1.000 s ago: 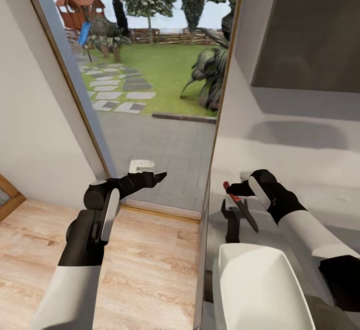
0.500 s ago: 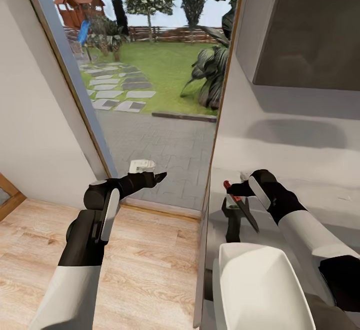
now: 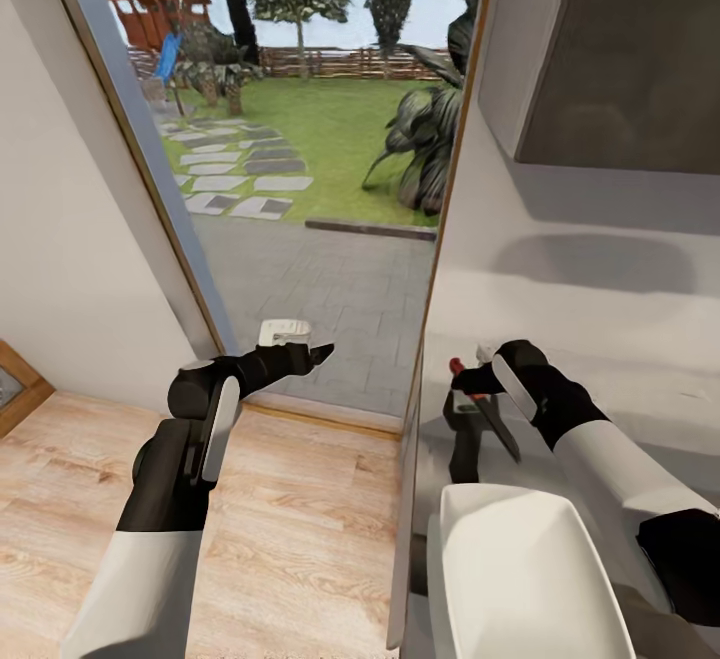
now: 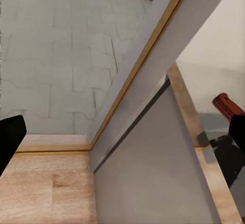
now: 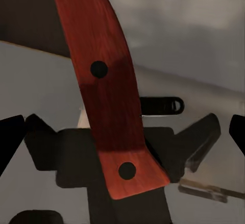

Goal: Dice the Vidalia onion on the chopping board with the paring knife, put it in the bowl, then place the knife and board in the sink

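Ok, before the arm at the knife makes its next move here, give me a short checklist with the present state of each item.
1. Paring knife held in right gripper: no; the red handle lies between the open fingers in the right wrist view.
2. Blade direction: ok; it slants down, away from the arm.
3. Left gripper free of any object: ok; it hangs over the wooden floor, beside the countertop.
4. Bowl clear of the blade: ok; it sits nearer the robot, apart from the knife.
5. Sink in sight as a drop target: cannot tell.
6. Chopping board located: cannot tell.
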Tool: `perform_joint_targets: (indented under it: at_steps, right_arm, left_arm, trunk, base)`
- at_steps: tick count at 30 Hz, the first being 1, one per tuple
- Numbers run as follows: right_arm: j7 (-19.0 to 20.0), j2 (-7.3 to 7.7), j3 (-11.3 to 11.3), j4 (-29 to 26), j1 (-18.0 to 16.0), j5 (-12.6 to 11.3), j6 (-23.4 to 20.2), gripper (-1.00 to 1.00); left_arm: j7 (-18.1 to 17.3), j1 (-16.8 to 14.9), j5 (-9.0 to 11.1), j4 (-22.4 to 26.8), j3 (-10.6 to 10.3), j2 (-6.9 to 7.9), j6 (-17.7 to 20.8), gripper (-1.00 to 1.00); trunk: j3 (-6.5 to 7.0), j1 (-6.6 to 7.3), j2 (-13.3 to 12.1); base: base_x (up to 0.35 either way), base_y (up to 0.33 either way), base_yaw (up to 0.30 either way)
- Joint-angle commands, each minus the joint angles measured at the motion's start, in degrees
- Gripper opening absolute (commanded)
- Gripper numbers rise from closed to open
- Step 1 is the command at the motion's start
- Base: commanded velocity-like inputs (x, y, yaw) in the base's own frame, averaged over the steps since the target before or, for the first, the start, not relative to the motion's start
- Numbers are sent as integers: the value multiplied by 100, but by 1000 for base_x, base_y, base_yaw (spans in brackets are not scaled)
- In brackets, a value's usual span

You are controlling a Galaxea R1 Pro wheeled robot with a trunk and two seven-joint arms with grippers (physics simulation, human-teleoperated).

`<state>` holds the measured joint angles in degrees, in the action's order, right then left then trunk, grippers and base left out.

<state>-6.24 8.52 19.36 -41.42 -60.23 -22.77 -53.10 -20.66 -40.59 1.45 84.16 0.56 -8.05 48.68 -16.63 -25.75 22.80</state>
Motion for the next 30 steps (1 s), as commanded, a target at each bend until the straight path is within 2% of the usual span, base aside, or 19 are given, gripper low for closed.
perform_joint_targets:
  at_steps: [1, 30]
  right_arm:
    - [-55, 7, 46, -7, -6, -61, -16, 100]
    - [-52, 10, 77, -9, -6, -61, -15, 100]
  left_arm:
    - [-8, -6, 13, 4, 6, -3, 36, 100]
    - [-8, -7, 13, 4, 6, -4, 36, 100]
  trunk:
    - [-18, -3, 12]
    - [-70, -3, 12]
  base:
    - [0, 0, 40]
    - [0, 0, 2]
